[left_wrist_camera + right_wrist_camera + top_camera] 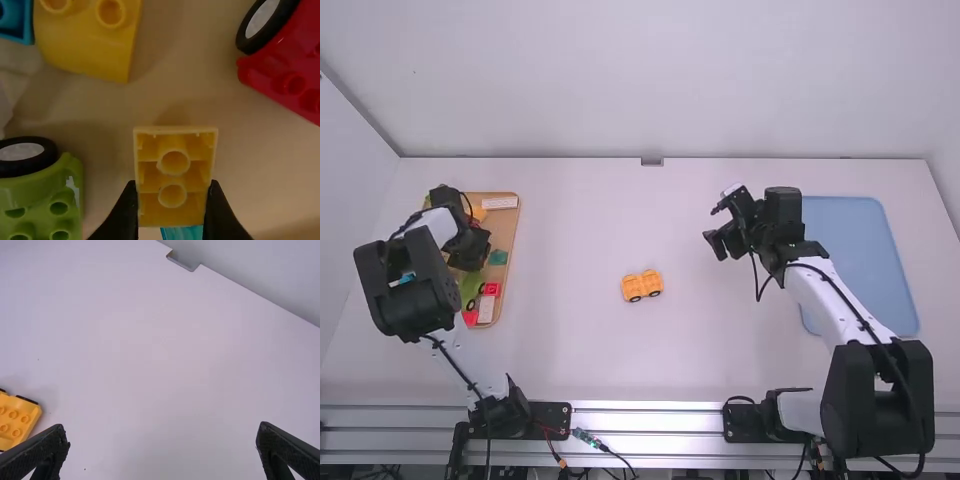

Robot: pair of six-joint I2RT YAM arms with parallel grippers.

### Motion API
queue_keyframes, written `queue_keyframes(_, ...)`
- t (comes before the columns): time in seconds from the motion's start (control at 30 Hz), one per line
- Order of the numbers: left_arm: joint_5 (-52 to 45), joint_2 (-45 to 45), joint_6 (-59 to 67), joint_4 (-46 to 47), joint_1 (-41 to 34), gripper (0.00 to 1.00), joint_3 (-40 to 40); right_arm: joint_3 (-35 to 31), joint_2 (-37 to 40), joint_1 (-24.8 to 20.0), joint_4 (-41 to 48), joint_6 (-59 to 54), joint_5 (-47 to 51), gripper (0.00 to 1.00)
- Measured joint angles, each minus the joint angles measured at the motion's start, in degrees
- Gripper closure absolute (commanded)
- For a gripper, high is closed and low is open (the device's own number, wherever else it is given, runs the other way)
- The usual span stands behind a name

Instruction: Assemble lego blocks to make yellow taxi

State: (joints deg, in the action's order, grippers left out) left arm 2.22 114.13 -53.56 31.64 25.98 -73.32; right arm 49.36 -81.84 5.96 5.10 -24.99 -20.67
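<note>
Yellow block (173, 179) gripped between the left jaws, the right jaws parted above the table (570, 350)

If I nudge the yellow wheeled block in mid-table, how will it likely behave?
The yellow wheeled block would probably roll, sitting on black wheels. Its crisp molded studs suggest stiff plastic that won't flex. Low and broad, it seems unlikely to tip.

A red wheeled base (287, 62), a green wheeled base (42, 200) and a blue mat (855, 250) lie apart.
</note>
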Motion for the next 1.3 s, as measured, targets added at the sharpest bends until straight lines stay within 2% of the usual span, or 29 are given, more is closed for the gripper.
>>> queue_keyframes(0.2, 0.0, 0.0, 2.6, 3.4, 0.0, 0.98, -2.1, 0.0, 0.0, 0.0, 0.0, 0.2, 0.0, 0.01)
queue_keyframes(0.43, 3.3, 0.0, 5.0, 15.1, -0.3, 0.98, -11.9, 0.0, 0.0, 0.0, -1.5, 0.2, -0.1, 0.01)
queue_keyframes(0.63, 2.5, -1.6, 12.2, 15.8, -2.5, 0.98, -14.6, 0.0, 0.0, 0.0, -4.2, 2.5, -0.5, 0.01)
queue_keyframes(0.77, 0.4, -7.9, 18.8, 14.8, -7.0, 0.98, -13.8, 0.0, 0.0, 0.0, -6.9, 4.3, -2.9, 0.01)
queue_keyframes(0.9, -1.7, -19.1, 26.6, 10.3, -14.8, 0.98, -8.2, 0.0, 0.0, 0.0, -7.1, 6.3, -6.3, 0.01)
queue_keyframes(0.97, -6.0, -26.5, 34.0, 6.1, -20.4, 0.99, -3.3, 0.4, 0.0, 0.0, -5.7, 7.1, -9.2, 0.01)
queue_keyframes(1.13, -20.5, -39.4, 50.7, 1.9, -29.7, 0.98, 6.0, 2.1, 0.0, 0.0, -1.4, 7.1, -18.1, 0.01)
queue_keyframes(1.17, -26.3, -42.8, 56.5, 1.7, -31.3, 0.98, 9.0, 2.8, 0.0, 0.0, 0.0, 5.8, -22.0, 0.01)
queue_keyframes(1.3, -36.7, -47.0, 66.4, -0.6, -32.4, 0.98, 15.0, 4.1, 0.0, 0.0, 4.2, 2.1, -32.5, 0.01)
